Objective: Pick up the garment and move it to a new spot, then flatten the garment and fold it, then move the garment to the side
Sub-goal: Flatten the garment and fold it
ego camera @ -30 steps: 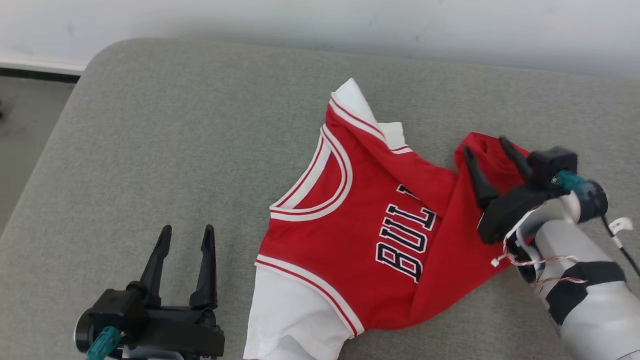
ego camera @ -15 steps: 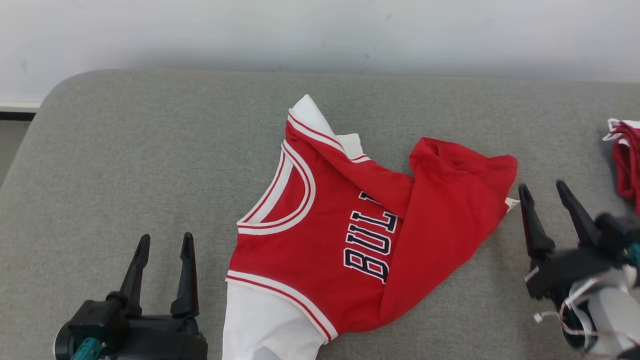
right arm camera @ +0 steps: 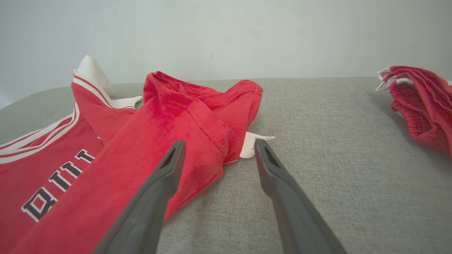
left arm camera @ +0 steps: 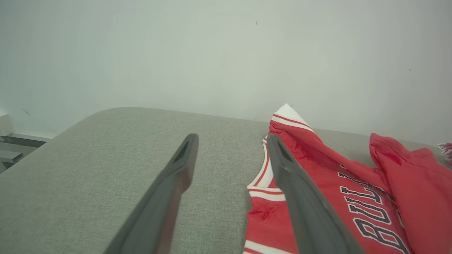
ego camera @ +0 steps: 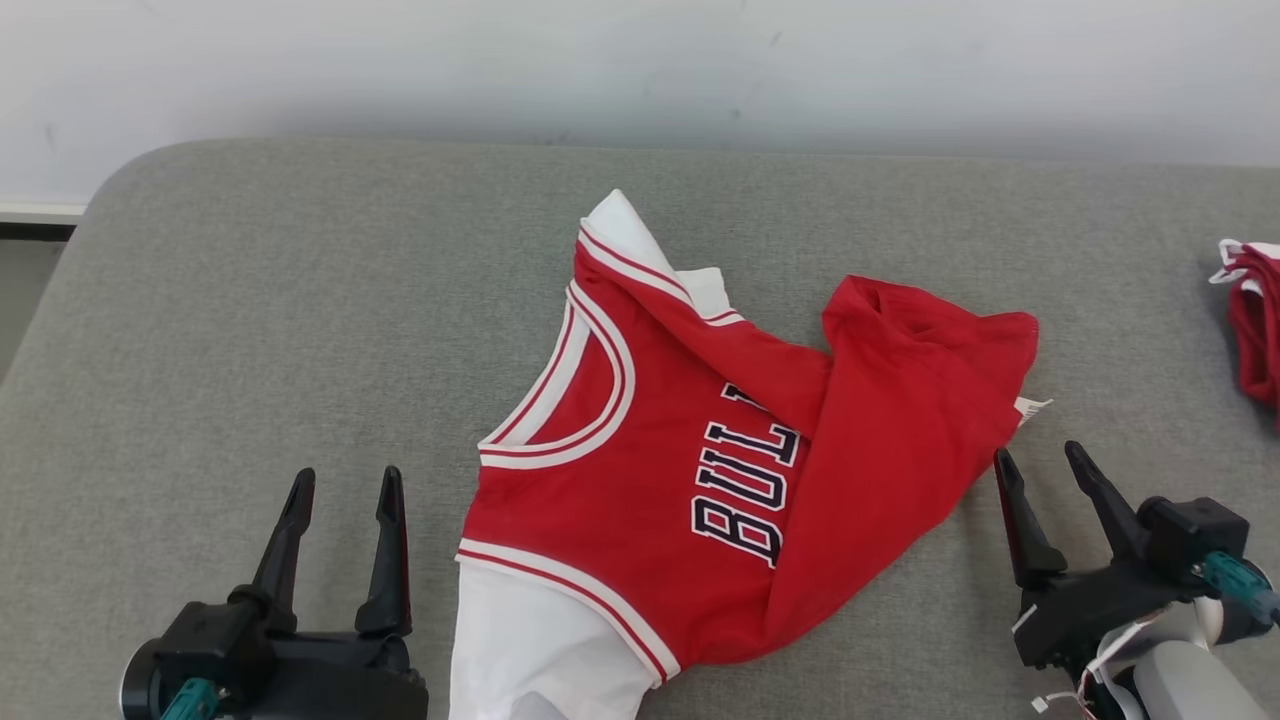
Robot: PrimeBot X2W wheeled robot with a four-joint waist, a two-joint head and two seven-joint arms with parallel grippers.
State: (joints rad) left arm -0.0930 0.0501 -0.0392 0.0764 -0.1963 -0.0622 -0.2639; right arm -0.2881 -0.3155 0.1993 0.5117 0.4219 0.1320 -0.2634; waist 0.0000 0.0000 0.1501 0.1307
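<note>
Right end effector (ego camera: 1036, 452) fully open, empty, hovering just off the hem end of the red sleeveless basketball jersey with white striped trim and dark block lettering (ego camera: 700, 430). Left end effector (ego camera: 347, 474) also spread wide, nothing held, raised beside the neckline side and apart from the cloth.

Jersey lies mid-surface, chest up, collar toward the robot's left. Not flat: the red lower half (ego camera: 900, 400) is flipped over the lettering and bunched. White sleeve fabric (ego camera: 540, 650) sticks out at the near edge, and a small white label tab (ego camera: 1030, 407) pokes out by the folded corner.

Handling, my read: light, limp knit with no stiffness, so it will drape and drag. A pinch on a single layer may slip, and grabbing the bunch risks taking two layers. Best holds are probably the folded hem corner near the label for the right, and the shoulder strap or trimmed armhole for the left.

Grey woven-fabric padded counter (ego camera: 250, 300) is soft with a rounded corner and some friction, so fingers can press in. Second crumpled red garment (ego camera: 1250, 330) sits at the far right edge, well apart. Plain pale wall (ego camera: 640, 60) behind.
</note>
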